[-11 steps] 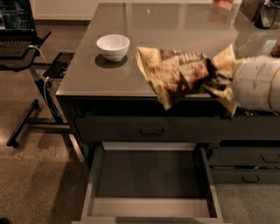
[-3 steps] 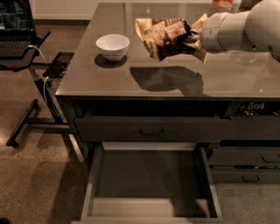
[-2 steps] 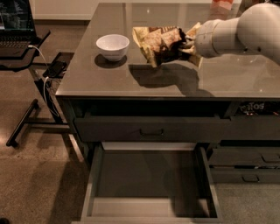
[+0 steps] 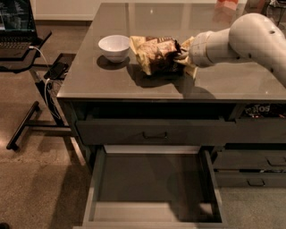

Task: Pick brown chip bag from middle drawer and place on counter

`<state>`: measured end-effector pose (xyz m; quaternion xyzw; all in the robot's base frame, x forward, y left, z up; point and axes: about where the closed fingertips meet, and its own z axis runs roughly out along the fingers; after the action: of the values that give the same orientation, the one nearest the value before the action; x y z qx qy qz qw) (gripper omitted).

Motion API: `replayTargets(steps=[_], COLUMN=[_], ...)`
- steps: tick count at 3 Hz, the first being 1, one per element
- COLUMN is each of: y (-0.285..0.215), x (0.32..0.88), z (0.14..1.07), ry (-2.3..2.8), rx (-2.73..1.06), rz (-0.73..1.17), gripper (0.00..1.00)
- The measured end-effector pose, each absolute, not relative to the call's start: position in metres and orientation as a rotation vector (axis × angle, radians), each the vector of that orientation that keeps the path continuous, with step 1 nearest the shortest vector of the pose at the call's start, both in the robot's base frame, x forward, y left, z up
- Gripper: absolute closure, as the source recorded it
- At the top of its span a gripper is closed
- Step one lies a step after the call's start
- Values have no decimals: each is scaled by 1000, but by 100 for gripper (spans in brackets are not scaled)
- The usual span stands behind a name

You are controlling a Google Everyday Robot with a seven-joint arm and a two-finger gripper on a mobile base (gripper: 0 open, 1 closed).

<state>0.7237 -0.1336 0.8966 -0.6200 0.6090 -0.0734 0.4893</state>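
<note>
One chip bag (image 4: 156, 54), one bowl (image 4: 115, 47), one laptop (image 4: 15, 22), one drawer (image 4: 152, 179) pulled right out, and one pincer (image 4: 181, 53) at the bag's three o'clock.

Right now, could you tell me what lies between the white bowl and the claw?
In the camera view, the brown chip bag lies there on the counter, the claw at its end away from the white bowl.

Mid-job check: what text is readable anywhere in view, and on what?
"TOS": the tail of a cut-off word, on a package under the counter, far right.
Lettering on the brown chip bag, with the gripper at its end over the counter: unreadable.
Laptop screen: too small to read.
</note>
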Motion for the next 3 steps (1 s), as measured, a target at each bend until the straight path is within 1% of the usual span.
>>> replayTargets(steps=[1,3], y=[-134,-134], x=[724,724], z=[897,897], ry=[1480,1480], rx=[-1506,-1506], rz=[-178,-178], gripper=[81,34])
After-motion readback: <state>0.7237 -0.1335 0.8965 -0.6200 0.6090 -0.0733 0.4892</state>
